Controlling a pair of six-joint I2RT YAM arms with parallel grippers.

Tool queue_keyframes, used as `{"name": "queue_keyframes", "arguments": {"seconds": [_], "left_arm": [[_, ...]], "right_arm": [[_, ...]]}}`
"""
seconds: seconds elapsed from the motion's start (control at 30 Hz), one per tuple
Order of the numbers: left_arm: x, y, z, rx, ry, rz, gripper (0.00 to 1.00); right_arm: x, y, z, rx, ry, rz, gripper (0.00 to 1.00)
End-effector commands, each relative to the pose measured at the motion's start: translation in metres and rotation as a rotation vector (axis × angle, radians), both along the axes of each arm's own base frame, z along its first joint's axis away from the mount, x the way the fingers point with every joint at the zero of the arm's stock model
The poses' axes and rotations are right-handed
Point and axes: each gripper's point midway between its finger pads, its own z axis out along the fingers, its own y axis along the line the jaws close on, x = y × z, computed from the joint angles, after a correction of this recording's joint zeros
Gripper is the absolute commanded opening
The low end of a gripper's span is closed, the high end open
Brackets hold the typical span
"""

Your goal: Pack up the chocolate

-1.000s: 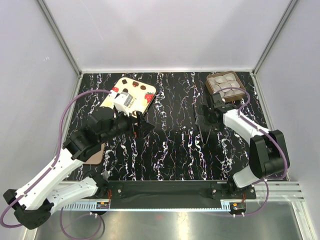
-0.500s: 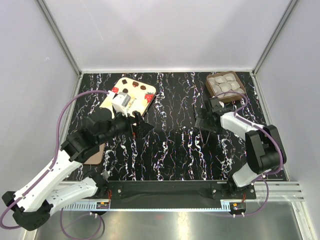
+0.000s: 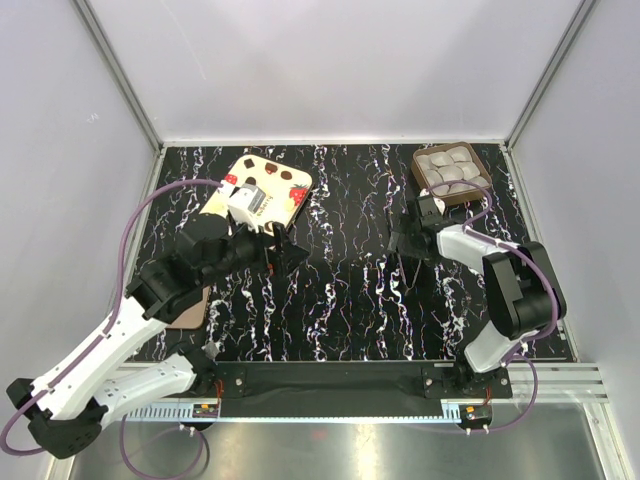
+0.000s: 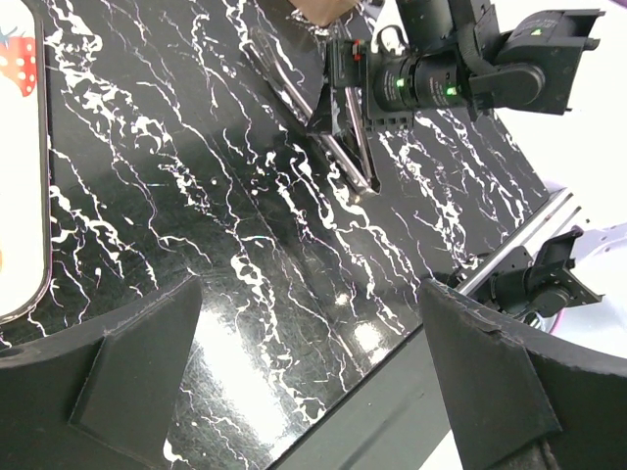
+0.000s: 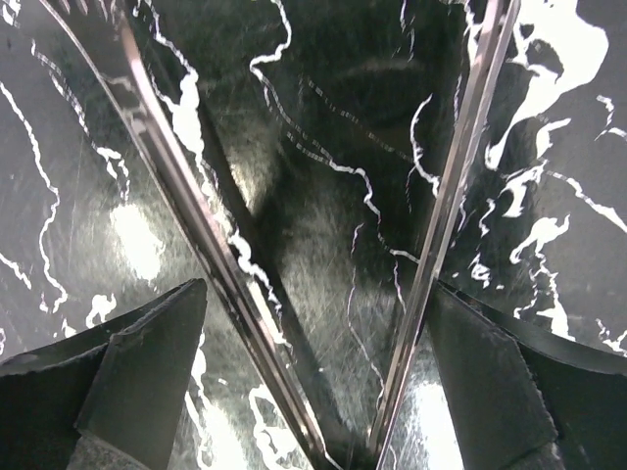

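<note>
Spread wide and empty over the tongs (image 5: 176, 201), the right gripper (image 3: 405, 240) has the chocolate (image 3: 448, 168) well away from it, leftward; the left gripper (image 3: 287, 248), also spread, sits well apart.

left arm (image 3: 100, 355), lower left: wore white shells between bulky black joints | right arm (image 3: 490, 350), lower right: matched, white links, black elbow drum | cabling: ran purple cables (image 3: 128, 240) in loose loops off both | left fingers (image 4: 137, 382): looked matte black, wedge-shaped | right wrist (image 4: 431, 83), upper right of left-wrist view: glowed two green lights
</note>
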Motion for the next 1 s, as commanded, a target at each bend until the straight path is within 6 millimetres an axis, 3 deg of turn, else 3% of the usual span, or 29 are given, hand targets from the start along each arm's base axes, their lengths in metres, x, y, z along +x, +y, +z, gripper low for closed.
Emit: {"name": "queue_keyframes", "arguments": {"seconds": [0.0, 0.17, 0.57, 0.97], "left_arm": [[0.007, -0.002, 0.015, -0.02, -0.047, 0.007, 0.99], [0.007, -0.001, 0.015, -0.022, -0.049, 0.012, 0.99], [0.003, 0.006, 0.018, -0.02, -0.07, 0.023, 0.99], [0.004, 0.006, 0.016, -0.027, -0.067, 0.025, 0.99]], "right_arm": [[0.004, -0.003, -0.01, -0.038, 0.009, -0.003, 0.97], [0.005, -0.004, -0.01, -0.053, 0.009, 0.002, 0.94], [-0.002, 0.03, -0.01, -0.113, 0.001, 0.161, 0.93], [-0.005, 0.027, -0.021, -0.152, 0.065, 0.066, 0.91]]}}
